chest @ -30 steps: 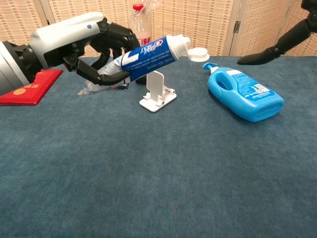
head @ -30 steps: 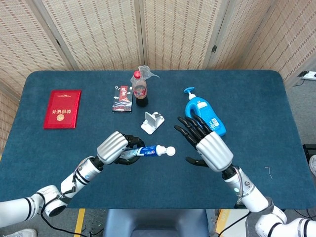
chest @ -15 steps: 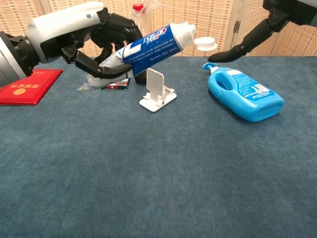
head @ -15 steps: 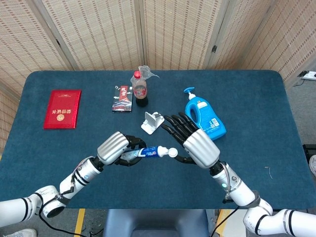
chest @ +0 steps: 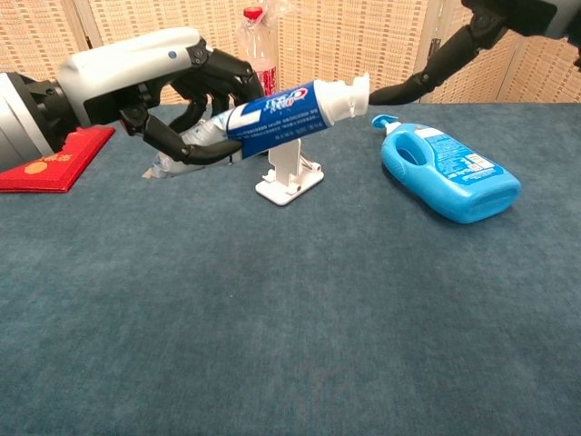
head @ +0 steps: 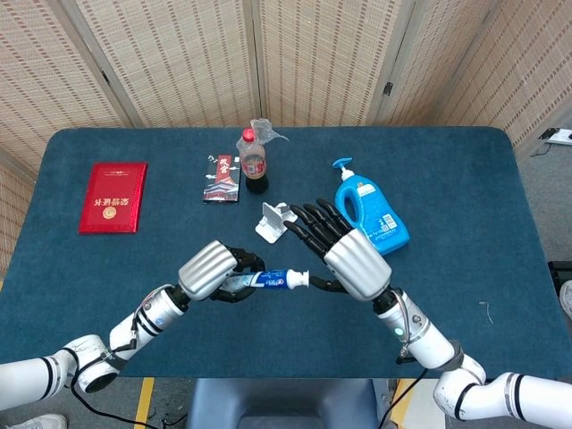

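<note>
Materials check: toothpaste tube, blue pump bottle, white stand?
Toothpaste tube: likely soft glossy laminate, crumpled where the left hand grips it; its white cap looks like hard plastic. Blue pump bottle: rigid plastic, smooth sheen. White stand: probably matte moulded plastic.

right hand (head: pixel 350 255) moved in, apparently touching toothpaste tube (head: pixel 273 280) cap

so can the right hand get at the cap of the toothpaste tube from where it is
Probably yes: the left hand holds the toothpaste tube clear of the table with its cap pointing at the right hand, whose thumb tip already reaches it; nothing sits between.
</note>
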`<state>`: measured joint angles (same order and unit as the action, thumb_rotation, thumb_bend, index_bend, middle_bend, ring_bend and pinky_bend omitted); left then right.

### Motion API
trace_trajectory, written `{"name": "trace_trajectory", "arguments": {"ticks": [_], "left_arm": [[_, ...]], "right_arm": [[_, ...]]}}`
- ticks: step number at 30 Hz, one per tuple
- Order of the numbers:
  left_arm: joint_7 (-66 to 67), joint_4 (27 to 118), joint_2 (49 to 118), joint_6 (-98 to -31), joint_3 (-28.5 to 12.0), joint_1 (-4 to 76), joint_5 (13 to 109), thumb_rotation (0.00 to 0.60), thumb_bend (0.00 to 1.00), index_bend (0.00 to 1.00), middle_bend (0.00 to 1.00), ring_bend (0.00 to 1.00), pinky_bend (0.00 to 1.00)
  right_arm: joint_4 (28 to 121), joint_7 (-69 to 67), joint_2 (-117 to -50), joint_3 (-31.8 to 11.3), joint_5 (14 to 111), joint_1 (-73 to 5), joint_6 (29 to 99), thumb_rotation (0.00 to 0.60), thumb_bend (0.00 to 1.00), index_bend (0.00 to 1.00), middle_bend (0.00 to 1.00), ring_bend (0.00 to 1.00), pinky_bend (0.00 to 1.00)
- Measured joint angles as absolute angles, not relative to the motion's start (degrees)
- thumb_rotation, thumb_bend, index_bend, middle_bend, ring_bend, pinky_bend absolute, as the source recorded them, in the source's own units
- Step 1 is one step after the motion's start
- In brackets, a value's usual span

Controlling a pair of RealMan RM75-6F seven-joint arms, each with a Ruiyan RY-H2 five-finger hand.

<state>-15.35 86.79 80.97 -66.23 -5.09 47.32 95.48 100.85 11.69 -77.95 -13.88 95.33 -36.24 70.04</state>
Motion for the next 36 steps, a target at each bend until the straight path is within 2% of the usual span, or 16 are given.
{"name": "trace_trajectory", "arguments": {"ticks": [9, 14, 16, 19, 22, 24, 29, 32, 36], "left_arm": [[-13.97, 86.04, 82.01, -66.45, -5.21, 46.92, 94.54, 0.600, 0.63, 0.77, 0.82, 0.78, 0.80], [-16.38, 83.87, 82.78, -69.32, -5.09, 45.77, 95.05, 0.600, 0.63, 0.76, 0.82, 0.78, 0.80], [-17.87, 82.42, 83.33, -70.60, -4.82, 45.23, 95.54, 0.600, 0.63, 0.76, 0.82, 0.78, 0.80], [-19.64, 80.63, 84.19, -72.18, -4.39, 44.55, 96.26, 0.600, 0.63, 0.76, 0.82, 0.78, 0.80], [-20.96, 79.88, 84.83, -73.53, -4.33, 44.18, 96.78, 0.600, 0.63, 0.76, 0.82, 0.78, 0.80], [-21.69, 79.59, 85.19, -74.47, -4.47, 44.03, 97.08, 0.600, 0.63, 0.76, 0.82, 0.78, 0.80], [-22.90, 79.17, 85.83, -76.10, -4.97, 43.82, 97.76, 0.600, 0.63, 0.76, 0.82, 0.78, 0.80], [-22.94, 79.13, 86.08, -76.08, -5.06, 43.83, 97.64, 0.600, 0.63, 0.76, 0.82, 0.78, 0.80], [-22.77, 78.88, 86.56, -75.79, -5.10, 43.83, 97.28, 0.600, 0.63, 0.76, 0.82, 0.78, 0.80]], "right_arm": [[101.85, 12.73, -78.59, -13.87, 93.64, -37.68, 68.63, 0.600, 0.00, 0.00, 0.00, 0.00, 0.00], [104.88, 11.66, -75.98, -12.99, 92.94, -37.07, 68.35, 0.600, 0.00, 0.00, 0.00, 0.00, 0.00], [106.63, 10.18, -74.34, -12.33, 92.59, -36.80, 67.73, 0.582, 0.00, 0.00, 0.00, 0.00, 0.00], [108.61, 7.90, -71.87, -11.23, 92.43, -36.66, 66.34, 0.470, 0.00, 0.00, 0.00, 0.00, 0.00], [109.84, 6.47, -70.79, -10.20, 92.37, -36.77, 64.92, 0.384, 0.00, 0.00, 0.00, 0.00, 0.00], [110.11, 5.78, -70.70, -9.93, 92.23, -36.92, 64.46, 0.343, 0.00, 0.00, 0.00, 0.00, 0.00], [109.66, 3.61, -71.37, -9.74, 91.94, -37.44, 64.07, 0.288, 0.00, 0.00, 0.00, 0.00, 0.00], [109.31, 2.00, -72.05, -9.83, 91.81, -37.80, 64.01, 0.229, 0.00, 0.00, 0.00, 0.00, 0.00], [108.95, -0.93, -73.03, -10.17, 91.65, -38.34, 64.10, 0.090, 0.00, 0.00, 0.00, 0.00, 0.00]]}}
